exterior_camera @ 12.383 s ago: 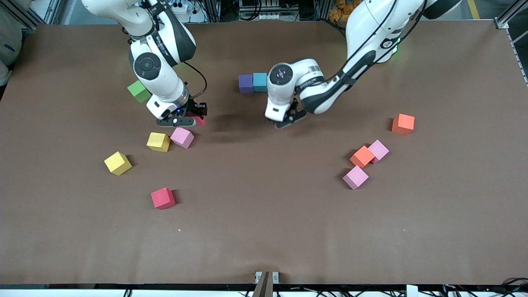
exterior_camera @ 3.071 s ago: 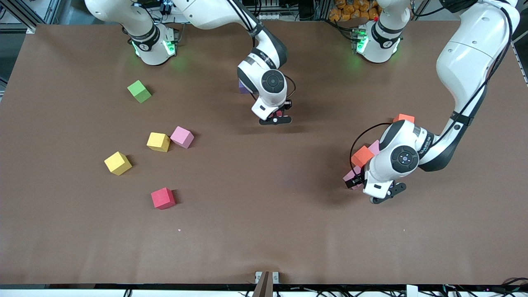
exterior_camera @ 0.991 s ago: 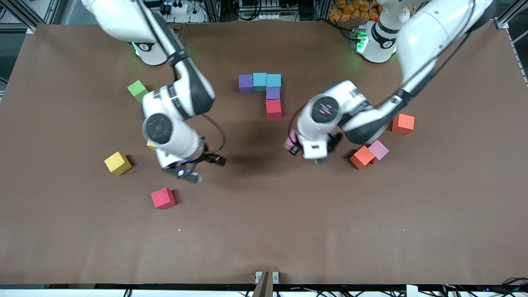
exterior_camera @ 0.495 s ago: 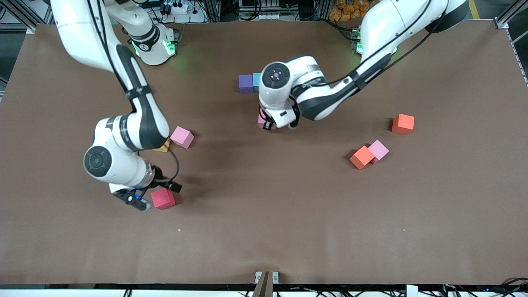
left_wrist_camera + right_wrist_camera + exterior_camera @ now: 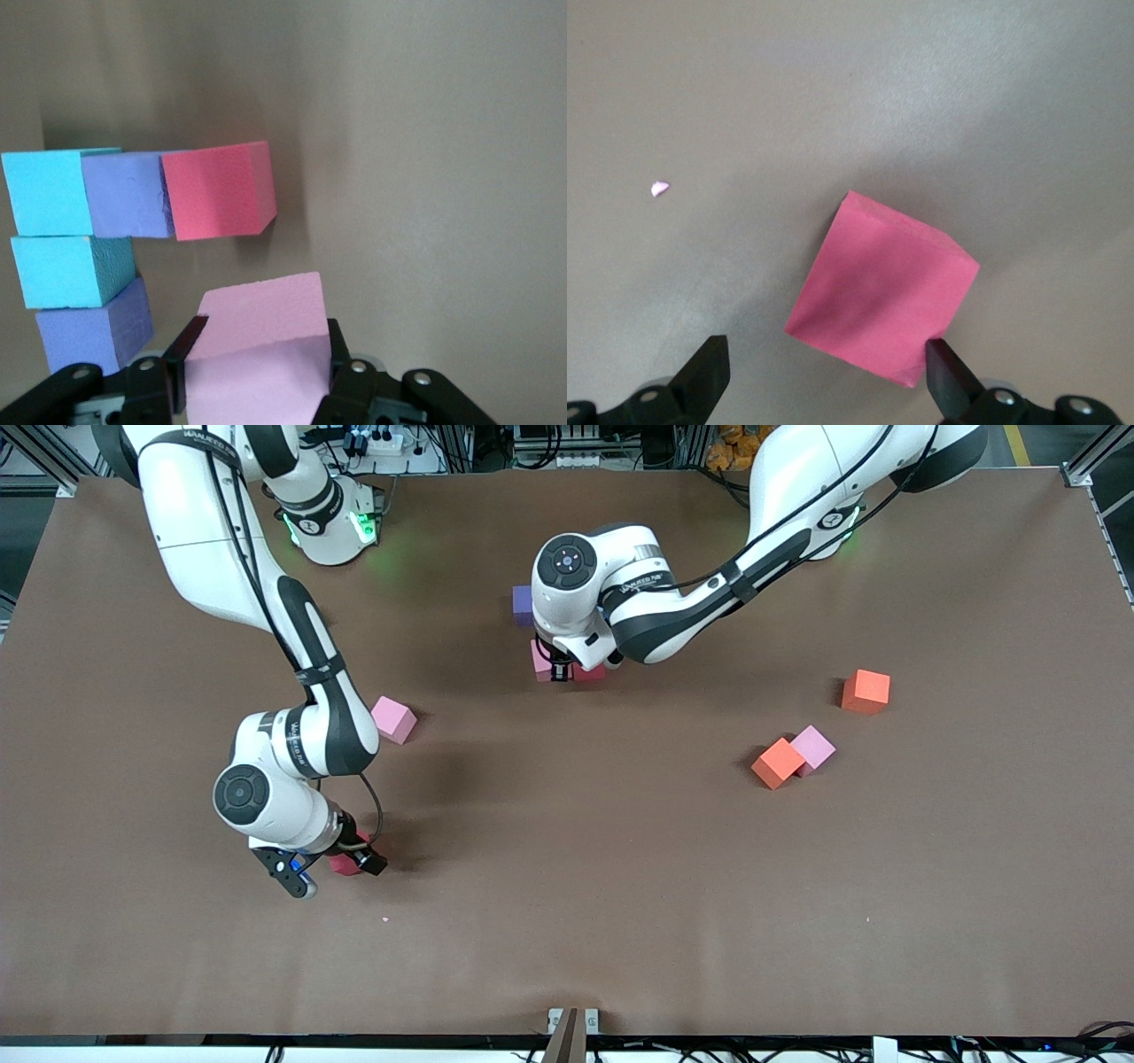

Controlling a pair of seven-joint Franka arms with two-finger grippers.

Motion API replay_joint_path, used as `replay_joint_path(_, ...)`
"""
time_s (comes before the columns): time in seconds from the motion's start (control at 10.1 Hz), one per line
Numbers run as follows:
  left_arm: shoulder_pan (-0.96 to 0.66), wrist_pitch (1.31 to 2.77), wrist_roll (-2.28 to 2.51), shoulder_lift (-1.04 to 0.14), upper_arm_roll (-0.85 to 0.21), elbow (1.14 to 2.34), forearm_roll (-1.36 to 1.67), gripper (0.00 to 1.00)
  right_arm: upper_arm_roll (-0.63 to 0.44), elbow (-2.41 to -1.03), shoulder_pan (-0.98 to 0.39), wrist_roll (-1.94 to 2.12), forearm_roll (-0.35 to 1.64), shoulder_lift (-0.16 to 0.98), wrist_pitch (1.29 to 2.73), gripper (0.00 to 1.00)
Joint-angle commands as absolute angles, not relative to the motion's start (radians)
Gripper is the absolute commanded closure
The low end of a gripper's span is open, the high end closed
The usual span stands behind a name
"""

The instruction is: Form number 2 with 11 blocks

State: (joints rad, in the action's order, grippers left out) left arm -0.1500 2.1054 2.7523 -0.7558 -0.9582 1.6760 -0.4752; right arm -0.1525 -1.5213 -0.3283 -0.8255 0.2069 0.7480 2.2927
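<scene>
The left gripper (image 5: 556, 666) has carried its pink cube (image 5: 541, 661) up the table and now holds it raised beside the red cube (image 5: 590, 672) at the foot of the started figure, toward the right arm's end. Its fingers (image 5: 182, 352) pinch the pink cube (image 5: 261, 341) on two sides. In the left wrist view the figure (image 5: 115, 257) shows as five cubes: a purple one (image 5: 93, 326), two light blue ones (image 5: 66, 266), another purple (image 5: 124, 206) and the red (image 5: 217, 190) at the end, all touching in an L. Only a purple corner (image 5: 522, 602) and part of the red cube peek out from under the arm in the front view.

Meanwhile the right gripper (image 5: 326, 868) has dropped toward the loose red cube (image 5: 347, 863), well back from the front edge at the right arm's end. Its fingers (image 5: 704, 372) are spread above the red cube (image 5: 881, 288), not yet touching it, as the right wrist view shows.

Loose on the table (image 5: 620, 886): a pink cube (image 5: 392, 719) beside the right arm, an orange cube (image 5: 778, 763) touching another pink one (image 5: 812, 747), and a lone orange cube (image 5: 866, 691) toward the left arm's end.
</scene>
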Motion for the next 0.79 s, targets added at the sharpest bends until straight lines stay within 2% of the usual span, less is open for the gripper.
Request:
replay_joint_path(0.0,-0.195,2.161,2.890,-0.761,-0.948,1.683,-0.486,0.55,-0.162,-1.493,-0.324,-0.911,0.175,0.756,2.267,0.00)
replay_joint_path(0.1,-0.230,2.166,2.889,-0.768,-0.936,1.683,-0.494,0.54,-0.163,-1.491,-0.327,-0.925,0.155,0.753,2.264,0.00)
replay_joint_path(0.3,-0.323,2.169,2.890,-0.769,-0.844,1.683,-0.508,0.54,-0.164,-1.486,-0.334,-1.000,0.153,0.750,2.266,0.00)
replay_joint_path(0.5,-0.337,2.181,2.890,-0.770,-0.824,1.704,-0.508,0.55,-0.164,-1.456,-0.339,-1.093,0.129,0.759,2.264,0.00)
replay_joint_path(0.69,-0.336,2.183,2.890,-0.769,-0.824,1.716,-0.508,0.55,-0.169,-1.450,-0.299,-1.088,0.103,0.753,2.202,0.00)
